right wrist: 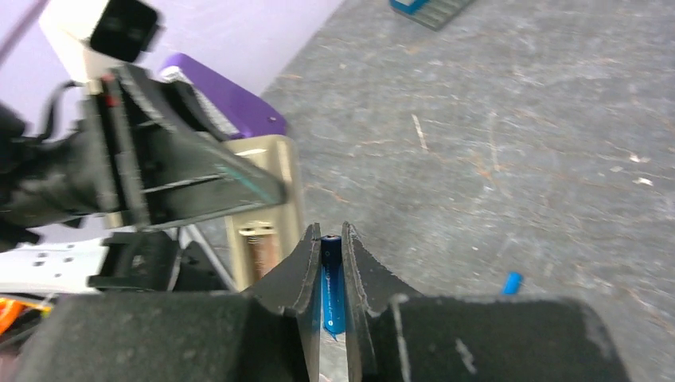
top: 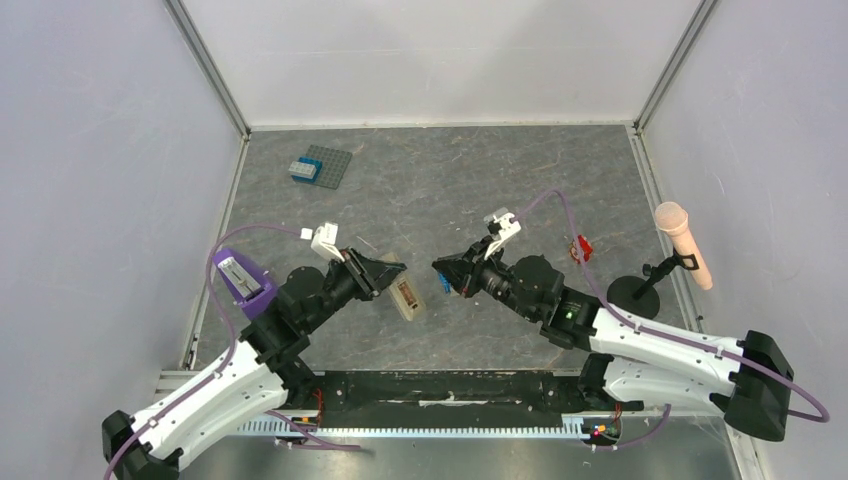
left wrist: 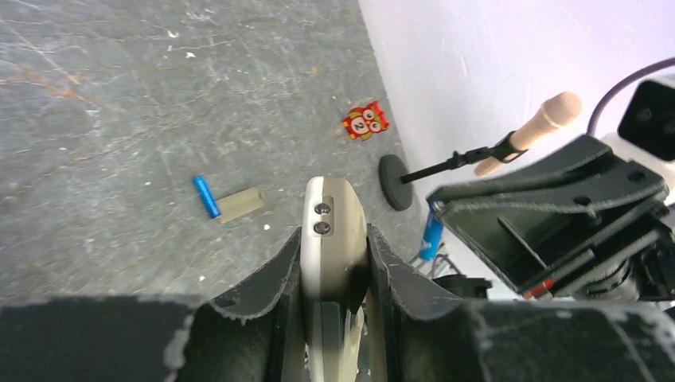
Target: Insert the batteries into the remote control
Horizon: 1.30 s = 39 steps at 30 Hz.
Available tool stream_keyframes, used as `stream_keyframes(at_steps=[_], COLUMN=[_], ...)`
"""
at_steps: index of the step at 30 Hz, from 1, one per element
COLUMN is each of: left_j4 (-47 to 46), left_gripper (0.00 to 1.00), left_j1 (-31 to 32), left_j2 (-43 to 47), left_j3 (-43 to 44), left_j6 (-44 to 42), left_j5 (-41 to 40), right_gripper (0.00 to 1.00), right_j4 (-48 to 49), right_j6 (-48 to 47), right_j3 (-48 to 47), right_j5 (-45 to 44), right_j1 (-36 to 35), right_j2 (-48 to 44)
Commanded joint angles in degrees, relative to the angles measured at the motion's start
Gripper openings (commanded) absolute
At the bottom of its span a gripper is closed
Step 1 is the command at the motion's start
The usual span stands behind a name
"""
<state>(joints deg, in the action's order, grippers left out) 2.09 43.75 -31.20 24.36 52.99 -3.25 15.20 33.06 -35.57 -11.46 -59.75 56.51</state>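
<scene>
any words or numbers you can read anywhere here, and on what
No number on the small red tile, just an owl picture, left wrist view, somewhat blurred.
Pale panel on the purple object: too small to read.
No markings visible on the remote control or the battery.

White arm shells (top: 215, 395), black joints (top: 300, 300), purple cables (top: 262, 229) — white wrist cameras (top: 325, 238), green light (top: 570, 313)

Narrow gap between left hand (top: 393, 272) and right hand (top: 445, 276), open tabletop (top: 450, 180) beyond both, microphone stand (top: 640, 290) crowding the right wall (top: 760, 150), studded plate (top: 326, 166) far left, purple block (top: 243, 278) at left wall (top: 100, 150)
</scene>
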Motion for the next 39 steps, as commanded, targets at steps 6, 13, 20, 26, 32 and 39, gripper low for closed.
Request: stream_keyframes(at_steps=[6, 13, 20, 26, 32, 39], left_j4=[-14.7, -13.5, -13.4, -12.2, -10.2, -9.7], left_gripper=[0.02, 0.02, 0.02, 0.02, 0.02, 0.02], left_j1=[-0.1, -0.1, -0.1, 0.0, -0.1, -0.1], left_j2=[-4.6, -3.2, -1.7, -1.7, -1.9, -1.0], left_j3=[-0.4, -2.0, -2.7, -1.6, -0.5, -0.8], left_j6=[11.4, 17.0, 19.4, 22.3, 23.0, 23.9], left_j5=[4.8, 7.4, 7.9, 8.6, 8.6, 7.7], right_gripper=[0.11, 0.11, 0.12, 0.12, 0.12, 0.12], right_j4=[9.5, 12.1, 13.4, 14.5, 14.5, 14.2], right_j6=[0.2, -2.2, -3.5, -4.0, -5.7, -6.3], right_j3=[-1.8, -0.7, -1.0, -0.9, -1.6, 0.1], right_j5=[-1.7, -4.5, -5.6, -6.5, -7.8, -8.1], right_j1=[-7.0, -10.0, -10.8, -11.6, -12.4, -12.8], right_j2=[0.4, 1.3, 2.7, 4.0, 5.0, 5.0])
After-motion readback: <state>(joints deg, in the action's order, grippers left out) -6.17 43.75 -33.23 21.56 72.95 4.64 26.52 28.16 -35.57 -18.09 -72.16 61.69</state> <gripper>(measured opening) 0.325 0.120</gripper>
